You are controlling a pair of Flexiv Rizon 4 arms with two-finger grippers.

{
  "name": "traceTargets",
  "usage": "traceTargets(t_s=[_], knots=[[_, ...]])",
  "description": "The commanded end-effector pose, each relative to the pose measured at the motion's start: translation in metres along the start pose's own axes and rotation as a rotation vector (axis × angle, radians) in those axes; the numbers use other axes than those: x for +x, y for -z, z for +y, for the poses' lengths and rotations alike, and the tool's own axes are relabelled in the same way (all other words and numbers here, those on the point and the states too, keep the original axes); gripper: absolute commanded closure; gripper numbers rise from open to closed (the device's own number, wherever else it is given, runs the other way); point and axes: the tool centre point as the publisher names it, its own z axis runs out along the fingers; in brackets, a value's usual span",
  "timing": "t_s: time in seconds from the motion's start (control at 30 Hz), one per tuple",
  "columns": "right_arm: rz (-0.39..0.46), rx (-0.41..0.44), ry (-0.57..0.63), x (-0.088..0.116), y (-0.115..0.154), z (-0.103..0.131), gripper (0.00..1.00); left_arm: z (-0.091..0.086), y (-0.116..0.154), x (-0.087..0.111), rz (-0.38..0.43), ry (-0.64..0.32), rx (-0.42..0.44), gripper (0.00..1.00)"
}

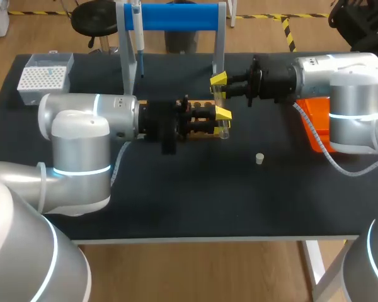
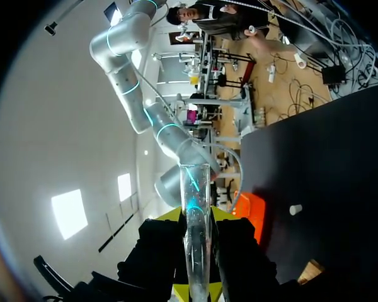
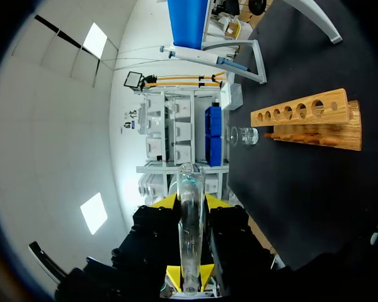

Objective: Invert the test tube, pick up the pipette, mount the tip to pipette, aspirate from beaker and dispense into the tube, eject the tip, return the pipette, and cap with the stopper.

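**Two grippers, one tube.** Over the middle of the dark table [image 1: 176, 207], a single glass test tube [image 1: 223, 130] is gripped from both sides at once. The left gripper [image 1: 222, 117] comes in from 9 o'clock and the right gripper [image 1: 218, 82] from 3 o'clock. Both have their yellow-tipped fingers drawn in narrow and clamped on the glass.

In the head view the right gripper has the tube at its 12 o'clock end. The left one takes it nearer the 6 o'clock end, where a short length sticks out past the tips. Each wrist view shows the tube between that gripper's two fingers, touched on both sides and reaching out beyond the tips. The tube is level.

- **Rack:** one wooden rack [image 3: 309, 119] sits at 9 o'clock of the tube, largely hidden by the left gripper from above. The right wrist view shows one row of round holes, six as far as can be counted.
- **Beaker:** one small glass beaker [image 3: 242, 135] stands just off one end of the rack.
- **Pipette:** one pipette [image 1: 138, 38] hangs on the one blue-barred stand [image 1: 176, 17] at 12 o'clock.
- **Tip box:** one tip box [image 1: 44, 78] occupies the 10 o'clock corner.
- **Stopper:** one small white stopper [image 1: 259, 158] lies alone at 5 o'clock of the tube, well apart from both grippers.
- **Bin:** one orange bin [image 1: 315, 126] sits at 3 o'clock, partly under the right arm [image 1: 340, 82].
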Motion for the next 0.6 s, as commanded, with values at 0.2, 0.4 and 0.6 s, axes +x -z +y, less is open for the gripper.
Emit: traceTargets(t_s=[0.2, 0.4, 0.6], knots=[[-0.002, -0.004, 0.001, 0.0000, -0.0001, -0.0007, 1.00, -0.0019, 0.0006, 0.0007, -0.007, -0.003, -0.006, 1.00], [-0.002, -0.004, 0.001, 0.0000, -0.0001, -0.0007, 0.00, -0.0021, 0.0014, 0.0009, -0.003, -0.001, -0.013, 1.00], [-0.002, -0.004, 0.001, 0.0000, -0.0001, -0.0007, 0.00, -0.0021, 0.0014, 0.0009, -0.003, -0.001, -0.013, 1.00]])
